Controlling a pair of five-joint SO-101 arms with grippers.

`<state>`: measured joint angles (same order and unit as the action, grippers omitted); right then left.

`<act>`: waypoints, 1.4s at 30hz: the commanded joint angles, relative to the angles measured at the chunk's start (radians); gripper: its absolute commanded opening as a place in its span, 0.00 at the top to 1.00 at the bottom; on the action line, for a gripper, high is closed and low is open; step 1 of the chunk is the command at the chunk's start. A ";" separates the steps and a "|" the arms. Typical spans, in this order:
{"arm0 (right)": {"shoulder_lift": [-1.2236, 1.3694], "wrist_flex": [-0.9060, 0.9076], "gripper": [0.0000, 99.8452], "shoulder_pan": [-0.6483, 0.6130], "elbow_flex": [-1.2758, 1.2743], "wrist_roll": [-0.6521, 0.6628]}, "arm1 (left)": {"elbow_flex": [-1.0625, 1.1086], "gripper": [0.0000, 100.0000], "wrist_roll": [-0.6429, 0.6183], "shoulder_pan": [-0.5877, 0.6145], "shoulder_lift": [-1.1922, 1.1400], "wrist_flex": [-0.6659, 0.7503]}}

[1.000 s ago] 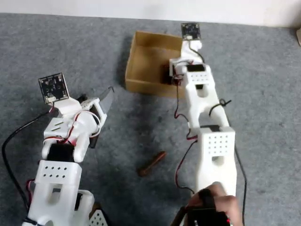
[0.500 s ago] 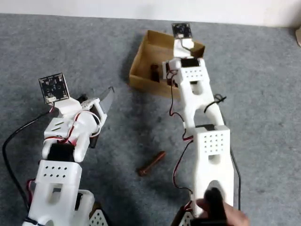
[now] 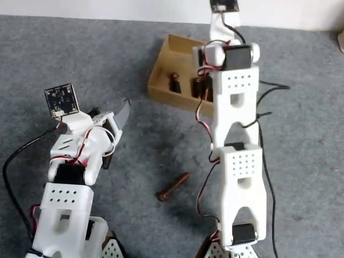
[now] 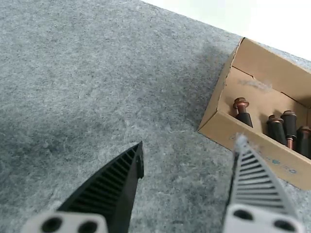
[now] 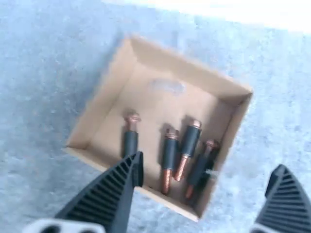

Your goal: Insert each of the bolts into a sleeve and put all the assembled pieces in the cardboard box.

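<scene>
Pincers both spread and empty, right pincer (image 5: 210,161) above cardboard box (image 5: 104,92), right arm (image 3: 235,102) stretched out, left pincer (image 4: 190,141) over carpet (image 4: 73,73).

I can read nothing here. On the outer front wall of the cardboard box (image 4: 218,126), my left wrist view shows a faint bluish line of print, too blurred to make out. A pale mark lies on the box floor, seen from both my wrists, and I cannot tell whether it is lettering. The small circuit board (image 3: 61,100) on my left wrist carries specks too small to read.
</scene>
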<state>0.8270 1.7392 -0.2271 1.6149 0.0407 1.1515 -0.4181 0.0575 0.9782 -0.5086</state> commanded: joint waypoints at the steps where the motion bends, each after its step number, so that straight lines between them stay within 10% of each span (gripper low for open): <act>1: -0.030 0.028 0.64 0.018 -0.013 0.071 | -0.058 0.71 -0.002 0.008 -0.004 0.002; 15: -0.625 0.027 0.64 -0.073 -0.816 0.379 | -0.058 0.71 -0.002 0.008 -0.004 0.002; 26: -1.333 0.012 0.73 -0.348 -2.032 0.971 | -0.058 0.71 -0.002 0.008 -0.004 0.002; 42: -1.353 -0.302 0.73 -0.483 -2.505 0.982 | -0.061 0.71 0.000 0.010 -0.004 0.002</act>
<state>-0.5017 1.4523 -0.6521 -0.8938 1.0088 1.1515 -0.4181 0.0575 0.9782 -0.5086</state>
